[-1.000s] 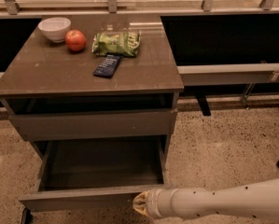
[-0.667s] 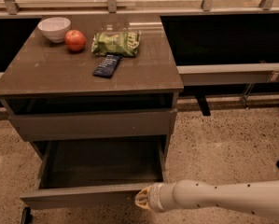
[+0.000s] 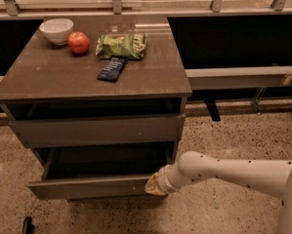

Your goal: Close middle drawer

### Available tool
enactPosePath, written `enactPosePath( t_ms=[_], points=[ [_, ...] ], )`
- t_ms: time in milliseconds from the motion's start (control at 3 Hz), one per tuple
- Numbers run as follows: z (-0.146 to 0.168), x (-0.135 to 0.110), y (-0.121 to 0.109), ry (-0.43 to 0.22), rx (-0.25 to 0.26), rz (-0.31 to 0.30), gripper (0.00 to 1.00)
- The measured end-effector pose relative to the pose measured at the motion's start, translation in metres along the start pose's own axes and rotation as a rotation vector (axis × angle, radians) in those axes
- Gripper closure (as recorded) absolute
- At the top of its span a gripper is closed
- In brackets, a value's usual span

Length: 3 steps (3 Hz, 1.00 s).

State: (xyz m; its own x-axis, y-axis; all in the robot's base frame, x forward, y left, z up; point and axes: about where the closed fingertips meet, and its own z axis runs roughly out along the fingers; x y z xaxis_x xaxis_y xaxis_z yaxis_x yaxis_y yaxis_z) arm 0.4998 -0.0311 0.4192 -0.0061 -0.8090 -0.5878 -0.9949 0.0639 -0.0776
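Note:
The middle drawer (image 3: 89,186) is the lower of the two drawers showing in the grey-brown cabinet. It stands pulled out part way, with its dark interior (image 3: 106,159) open to view behind the plain flat front panel. My gripper (image 3: 154,184) is at the end of the white arm that reaches in from the right. It rests against the right end of that front panel.
The drawer above, with a taller front (image 3: 96,130), sits slightly out. On the cabinet top (image 3: 48,77) lie a white bowl (image 3: 56,30), a red apple (image 3: 78,43), a green chip bag (image 3: 122,46) and a dark packet (image 3: 111,68). A speckled floor (image 3: 233,130) lies to the right.
The middle drawer has slid inward toward the cabinet, so less of its interior shows. My arm and gripper have moved forward with its front panel.

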Motion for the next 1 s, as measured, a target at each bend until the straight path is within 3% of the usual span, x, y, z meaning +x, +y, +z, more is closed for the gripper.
enactPosePath(
  t_ms=[333, 667, 1000],
  points=[
    [-0.0014, -0.0015, -0.032, 0.011, 0.009, -0.014, 1.0],
    [-0.0015, -0.0016, -0.0326, 0.01, 0.01, -0.014, 1.0],
    [0.0047, 0.0031, -0.0327, -0.002, 0.053, -0.016, 1.0]
  ],
)
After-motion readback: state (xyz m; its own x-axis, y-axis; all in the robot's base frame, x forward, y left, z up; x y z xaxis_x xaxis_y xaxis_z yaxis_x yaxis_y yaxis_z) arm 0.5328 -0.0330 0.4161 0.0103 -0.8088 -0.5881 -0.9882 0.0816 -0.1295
